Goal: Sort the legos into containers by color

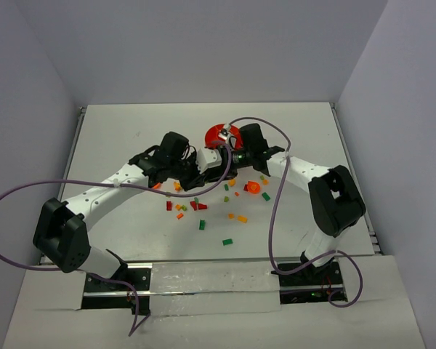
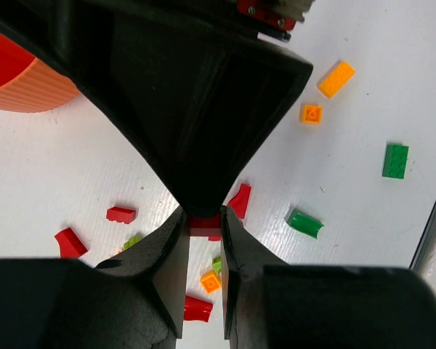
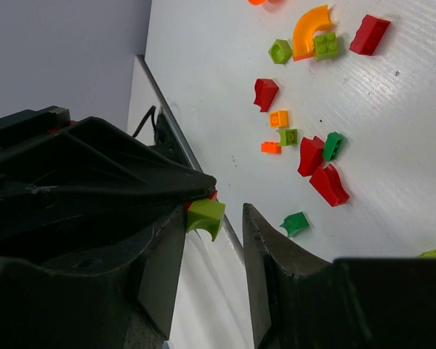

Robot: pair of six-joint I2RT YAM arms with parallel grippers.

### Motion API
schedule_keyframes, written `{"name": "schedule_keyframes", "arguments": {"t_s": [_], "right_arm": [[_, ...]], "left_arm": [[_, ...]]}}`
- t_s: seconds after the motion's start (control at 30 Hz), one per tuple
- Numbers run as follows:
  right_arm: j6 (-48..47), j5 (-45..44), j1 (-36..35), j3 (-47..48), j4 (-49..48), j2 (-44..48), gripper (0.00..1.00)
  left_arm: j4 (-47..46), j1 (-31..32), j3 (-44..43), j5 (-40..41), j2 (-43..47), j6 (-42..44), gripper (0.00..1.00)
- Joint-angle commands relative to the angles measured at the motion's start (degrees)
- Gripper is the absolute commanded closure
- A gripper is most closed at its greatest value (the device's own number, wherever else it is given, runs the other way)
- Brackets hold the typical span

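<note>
Many small plastic legos (image 1: 227,241) in red, green, orange and yellow lie scattered across the middle of the white counter (image 1: 131,145). They lie on the near side of the round orange plastic bowl (image 1: 218,133), which stands toward the far edge. The left hand (image 2: 203,220) is clamped on a small red brick (image 2: 204,227). The right hand (image 3: 216,218) meets it tip to tip beside the bowl, fingers apart. A lime-green arched piece (image 3: 203,217) sits in that gap, touching one finger (image 3: 163,262); a grip on it cannot be confirmed.

Glossy smooth plastic legos (image 2: 334,78), ribbed plastic bowl (image 2: 29,91), matt white tabletop (image 2: 363,240) w/ faint streaks
</note>
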State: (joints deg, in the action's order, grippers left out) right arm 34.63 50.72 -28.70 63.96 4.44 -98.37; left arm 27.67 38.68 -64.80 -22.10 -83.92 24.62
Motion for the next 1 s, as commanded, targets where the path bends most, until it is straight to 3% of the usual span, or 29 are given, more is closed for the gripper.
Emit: {"name": "schedule_keyframes", "arguments": {"t_s": [0.0,0.13,0.43,0.77,0.97], "right_arm": [[-1.27,0.47,-1.38,2.00,0.49,-1.42,0.58],[-1.83,-0.08,-1.62,2.55,1.35,-1.74,0.64],[-3.44,-1.16,-1.35,3.71,4.45,0.04,1.00],[-8.49,-5.26,6.20,0.90,9.06,3.96,1.00],[-17.97,-14.85,8.29,-0.92,16.55,3.93,1.00]], "left_arm": [[-1.58,0.44,-3.50,-1.72,-0.50,-0.20,1.00],[-1.56,0.44,-3.75,-1.81,-0.89,-0.36,1.00],[-1.37,0.87,-0.83,1.10,-1.59,0.44,1.00],[-2.51,0.85,9.68,5.20,1.87,5.11,1.00],[-0.33,0.38,12.02,7.47,-0.76,10.80,0.98]]}}
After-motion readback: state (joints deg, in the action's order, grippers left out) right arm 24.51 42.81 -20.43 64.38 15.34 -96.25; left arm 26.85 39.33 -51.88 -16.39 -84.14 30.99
